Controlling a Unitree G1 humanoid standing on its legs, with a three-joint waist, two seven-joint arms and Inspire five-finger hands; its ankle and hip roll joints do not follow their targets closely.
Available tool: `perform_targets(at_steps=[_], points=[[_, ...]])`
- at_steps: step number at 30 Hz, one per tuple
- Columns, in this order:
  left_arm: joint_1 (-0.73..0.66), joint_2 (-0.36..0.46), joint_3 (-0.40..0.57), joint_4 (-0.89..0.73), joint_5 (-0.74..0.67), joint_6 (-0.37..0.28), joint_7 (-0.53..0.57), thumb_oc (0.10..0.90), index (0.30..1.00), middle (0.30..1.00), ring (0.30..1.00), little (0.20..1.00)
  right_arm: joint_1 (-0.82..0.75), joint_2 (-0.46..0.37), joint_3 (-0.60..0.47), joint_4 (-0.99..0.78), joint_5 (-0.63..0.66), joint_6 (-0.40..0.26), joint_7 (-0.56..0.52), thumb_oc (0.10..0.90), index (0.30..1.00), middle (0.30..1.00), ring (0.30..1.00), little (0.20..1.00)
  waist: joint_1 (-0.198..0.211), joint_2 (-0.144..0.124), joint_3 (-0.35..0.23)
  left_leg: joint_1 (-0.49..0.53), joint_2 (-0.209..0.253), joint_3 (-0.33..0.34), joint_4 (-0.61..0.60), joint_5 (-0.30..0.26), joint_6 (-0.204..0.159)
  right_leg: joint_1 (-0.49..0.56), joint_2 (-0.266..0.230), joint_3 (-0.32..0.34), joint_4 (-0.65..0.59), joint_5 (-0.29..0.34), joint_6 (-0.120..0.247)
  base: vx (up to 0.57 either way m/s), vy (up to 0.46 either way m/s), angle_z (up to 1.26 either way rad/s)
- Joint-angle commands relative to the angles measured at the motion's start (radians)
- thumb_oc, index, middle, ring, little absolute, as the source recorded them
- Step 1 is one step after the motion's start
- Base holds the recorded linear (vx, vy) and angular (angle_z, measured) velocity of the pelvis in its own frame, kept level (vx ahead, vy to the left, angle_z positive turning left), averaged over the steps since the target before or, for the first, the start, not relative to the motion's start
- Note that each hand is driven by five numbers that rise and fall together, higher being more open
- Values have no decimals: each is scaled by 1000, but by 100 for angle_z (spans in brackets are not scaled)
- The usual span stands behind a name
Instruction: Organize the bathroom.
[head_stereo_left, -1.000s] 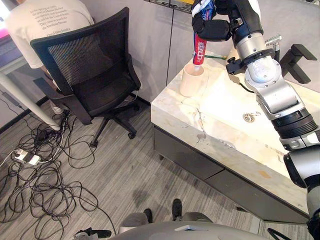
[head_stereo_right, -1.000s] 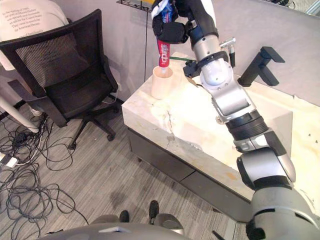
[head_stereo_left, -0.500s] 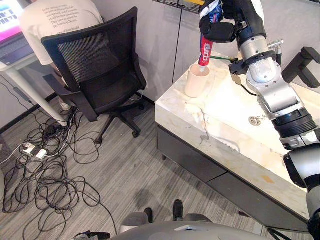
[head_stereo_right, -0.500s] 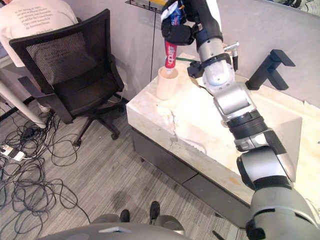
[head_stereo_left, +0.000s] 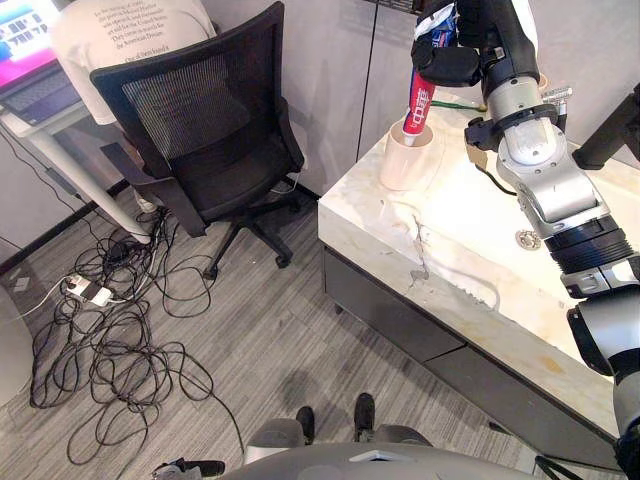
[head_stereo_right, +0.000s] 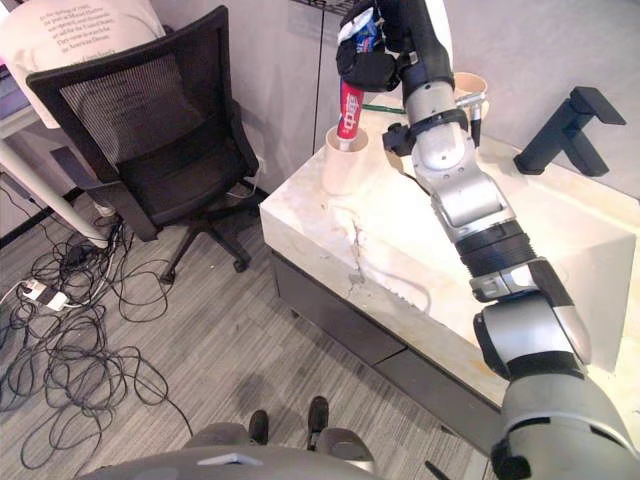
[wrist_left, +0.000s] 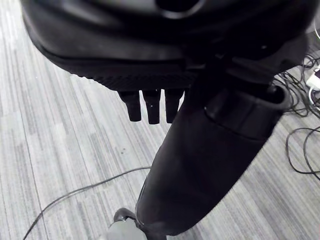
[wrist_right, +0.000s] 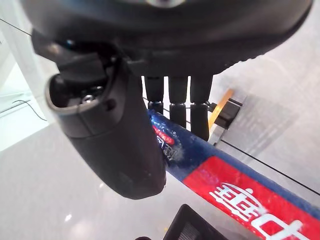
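While gripped by right robot hand (head_stereo_left: 447, 62), glossy toothpaste tube (head_stereo_left: 418, 103) (cap-down), round cup (head_stereo_left: 407, 158)

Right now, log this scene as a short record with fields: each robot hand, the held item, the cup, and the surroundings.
right robot hand: curled round the toothpaste tube, raised above the counter corner
toothpaste tube: red and blue, near upright, lower end inside the cup
cup: cream, upright on the marble counter near its corner
left robot hand: fingers straight, over the floor, holding nothing
surroundings: black faucet; black office chair; seated person
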Motion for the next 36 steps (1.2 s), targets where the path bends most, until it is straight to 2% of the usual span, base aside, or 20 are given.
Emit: perform_targets(at_steps=[1,12,13,14,17,18,19,20,30,36], points=[[35,72,-32,23,-26,6,31,800,900,900,900,900,-206,32,-78,5,20,-138,-44,400,300,300,300,300,14,-18,-58,-40,69,90,74,-21,-24,-8,-32,24,109,-176,84,0,0,0],[27,67,-41,14,-22,16,31,800,900,900,900,900,-205,40,-74,24,23,-123,-29,400,300,300,300,300,10,-5,-47,-47,72,87,81,-17,-29,-21,-40,20,124,-177,82,5,-1,2],[27,67,-41,14,-22,16,30,800,900,900,900,900,-206,40,-74,24,25,-120,-26,480,420,420,420,420,9,-4,-46,-47,72,87,80,-17,-29,-21,-40,20,124,-176,82,-39,26,0],[26,69,-40,9,-20,19,22,800,900,900,900,900,-198,44,-73,24,35,-108,2,800,900,900,900,900,5,-1,-42,-47,71,88,79,-16,-28,-26,-41,25,126,-175,82,-39,23,0],[23,70,-40,4,-12,22,15,800,900,900,900,900,-185,57,-68,8,18,-80,32,800,900,900,900,900,0,1,-38,-51,68,88,85,-19,-27,-31,-41,33,132,-176,82,-40,20,-1],[23,70,-41,4,-11,21,13,800,900,900,900,900,-182,60,-68,4,8,-72,41,684,726,726,726,726,-1,2,-36,-51,68,88,86,-19,-26,-33,-41,34,133,-176,82,0,0,0],[22,69,-42,3,-12,21,14,800,900,900,900,900,-179,62,-66,2,4,-70,42,689,733,733,733,733,-2,2,-35,-51,68,88,86,-20,-26,-33,-41,35,133,-175,82,0,0,0],[21,66,-42,3,-9,21,13,800,900,900,900,900,-171,70,-63,-1,6,-64,48,800,900,900,900,900,-4,4,-33,-51,66,88,87,-21,-24,-34,-40,41,133,-175,82,0,0,0],[13,64,-42,11,1,20,-4,800,900,900,900,900,-118,112,-65,-25,-37,-33,107,800,900,900,900,900,-23,7,-25,-42,56,88,73,-18,-16,-38,-39,70,125,-165,86,-23,17,-4],[12,66,-41,18,23,23,-19,800,900,900,900,900,-114,102,-50,-28,-67,6,157,800,900,900,900,900,-33,1,-30,-37,55,88,70,-18,-14,-41,-35,84,125,-163,85,-24,22,-1]])
